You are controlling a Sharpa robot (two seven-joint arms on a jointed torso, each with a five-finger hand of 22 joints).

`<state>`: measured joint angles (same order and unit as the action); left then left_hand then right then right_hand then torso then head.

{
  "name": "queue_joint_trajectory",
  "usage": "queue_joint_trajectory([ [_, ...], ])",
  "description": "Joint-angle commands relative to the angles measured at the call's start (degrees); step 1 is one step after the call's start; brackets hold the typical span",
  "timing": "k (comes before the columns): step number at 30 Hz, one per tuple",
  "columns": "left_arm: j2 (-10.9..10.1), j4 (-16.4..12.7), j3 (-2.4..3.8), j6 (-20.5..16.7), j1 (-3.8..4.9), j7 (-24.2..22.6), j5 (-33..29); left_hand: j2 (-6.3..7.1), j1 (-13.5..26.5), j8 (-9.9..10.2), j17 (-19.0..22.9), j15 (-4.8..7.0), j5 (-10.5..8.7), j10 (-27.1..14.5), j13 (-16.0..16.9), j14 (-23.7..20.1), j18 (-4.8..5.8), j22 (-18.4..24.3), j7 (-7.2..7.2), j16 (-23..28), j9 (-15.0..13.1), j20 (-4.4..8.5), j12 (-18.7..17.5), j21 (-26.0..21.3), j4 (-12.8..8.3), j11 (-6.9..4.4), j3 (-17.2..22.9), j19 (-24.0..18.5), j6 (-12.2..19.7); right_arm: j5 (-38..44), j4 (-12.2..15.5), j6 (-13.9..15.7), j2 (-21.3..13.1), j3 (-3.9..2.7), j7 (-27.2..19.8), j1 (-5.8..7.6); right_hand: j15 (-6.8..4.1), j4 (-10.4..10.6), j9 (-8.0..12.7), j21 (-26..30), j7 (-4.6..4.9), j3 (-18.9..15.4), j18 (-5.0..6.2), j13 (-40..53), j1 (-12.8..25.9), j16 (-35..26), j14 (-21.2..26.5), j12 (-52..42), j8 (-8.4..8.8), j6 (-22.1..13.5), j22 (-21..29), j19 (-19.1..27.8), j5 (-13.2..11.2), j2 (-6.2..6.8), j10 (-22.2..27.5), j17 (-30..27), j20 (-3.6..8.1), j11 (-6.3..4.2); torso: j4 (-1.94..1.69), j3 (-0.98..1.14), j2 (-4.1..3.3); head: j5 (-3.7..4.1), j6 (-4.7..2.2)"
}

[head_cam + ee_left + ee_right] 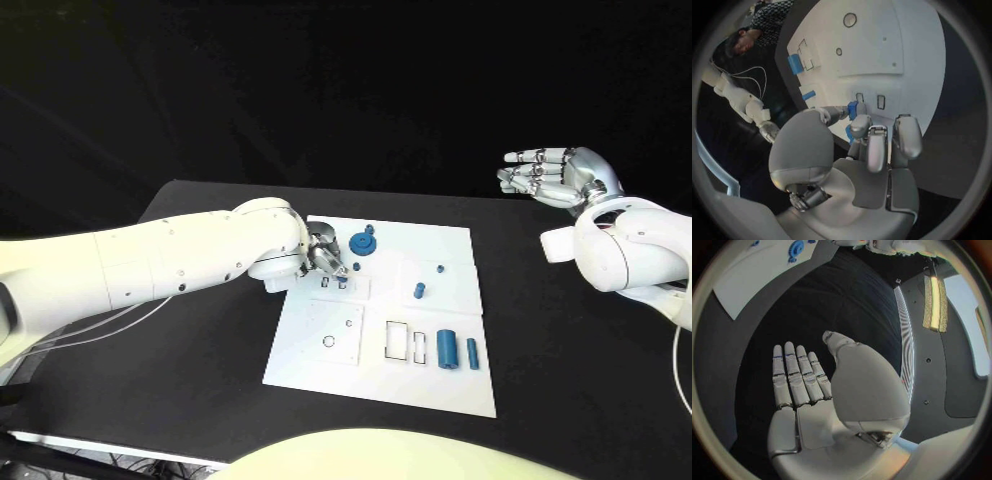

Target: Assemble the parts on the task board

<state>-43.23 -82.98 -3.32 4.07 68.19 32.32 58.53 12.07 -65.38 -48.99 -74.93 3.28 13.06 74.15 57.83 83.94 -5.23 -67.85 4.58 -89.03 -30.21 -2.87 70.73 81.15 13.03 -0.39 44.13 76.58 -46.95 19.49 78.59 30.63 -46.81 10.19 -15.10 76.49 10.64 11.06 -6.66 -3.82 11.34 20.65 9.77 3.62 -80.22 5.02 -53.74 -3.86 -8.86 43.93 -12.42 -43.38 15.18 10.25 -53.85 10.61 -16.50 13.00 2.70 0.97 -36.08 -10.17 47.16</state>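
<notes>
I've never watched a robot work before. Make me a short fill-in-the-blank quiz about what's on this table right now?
1. The task board is coloured ____.
2. The left robot hand pinches a small ____ part over the board.
3. The right robot hand holds ____, raised off to the side of the board.
4. The table is coloured ____.

Missing words: white; blue; nothing; black

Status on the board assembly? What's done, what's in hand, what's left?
Early stage. Possibly done: a blue gear stands at the board's far edge. In hand: the left robot hand pinches a small blue piece over two small slots. Left: two blue cylinders and a blue peg lie loose. The right robot hand holds nothing.
</notes>
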Motion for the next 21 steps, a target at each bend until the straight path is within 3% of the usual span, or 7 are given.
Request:
queue_joint_trajectory([
  [1,0.19,0.10,0.02,2.56,-0.03,0.43,1.44,-0.23,0.04,-0.24,-13.31,0.30,0.23,0.38,0.09,5.51,0.56,-0.05,-0.63,-0.20,-0.33,-0.06,0.26,0.33,-11.68,-0.02,11.98,0.27,-0.86,0.40,-0.03,-0.73,0.04,-0.01,-0.80,-0.03,0.03,-0.34,0.02,-0.13,5.01,-0.14,0.08,0.04,0.00,-0.17,-0.24,0.00,-0.10,-0.14,0.07,-0.40,-0.16,-0.34,-0.41,-0.06,-0.03,-0.10,0.04,0.02,-0.01,-0.02,0.16],
  [4,0.31,0.26,0.02,3.10,-0.03,0.72,1.85,-0.20,0.03,-0.24,-13.41,0.30,0.26,0.41,0.14,5.54,0.59,-0.16,-0.64,-0.24,-0.32,-0.05,0.29,0.37,-11.74,-0.03,11.99,0.34,-0.87,0.55,-0.10,-0.56,0.04,-0.01,-0.67,-0.03,0.04,-0.34,0.04,-0.10,5.03,-0.15,0.08,0.03,0.11,-0.25,-0.23,0.05,-0.04,-0.07,0.19,-0.39,-0.16,-0.42,-0.38,-0.14,-0.03,-0.08,-0.02,-0.02,-0.02,0.62,0.36],
  [21,0.75,0.38,0.03,4.60,-0.03,0.86,2.58,-0.16,0.03,-0.23,-13.51,0.32,0.31,0.46,0.20,5.57,0.60,-0.22,-0.65,-0.28,-0.31,-0.04,0.31,0.40,-11.81,-0.04,12.03,0.38,-0.88,1.06,-0.35,-0.67,0.21,-0.01,-0.44,-0.12,0.04,-0.34,0.02,-0.09,5.03,-0.16,0.08,0.02,0.14,-0.26,-0.24,0.06,-0.06,0.07,0.21,-0.40,-0.16,-0.43,-0.38,-0.16,-0.03,-0.08,-0.06,0.00,0.02,0.25,0.35],
])
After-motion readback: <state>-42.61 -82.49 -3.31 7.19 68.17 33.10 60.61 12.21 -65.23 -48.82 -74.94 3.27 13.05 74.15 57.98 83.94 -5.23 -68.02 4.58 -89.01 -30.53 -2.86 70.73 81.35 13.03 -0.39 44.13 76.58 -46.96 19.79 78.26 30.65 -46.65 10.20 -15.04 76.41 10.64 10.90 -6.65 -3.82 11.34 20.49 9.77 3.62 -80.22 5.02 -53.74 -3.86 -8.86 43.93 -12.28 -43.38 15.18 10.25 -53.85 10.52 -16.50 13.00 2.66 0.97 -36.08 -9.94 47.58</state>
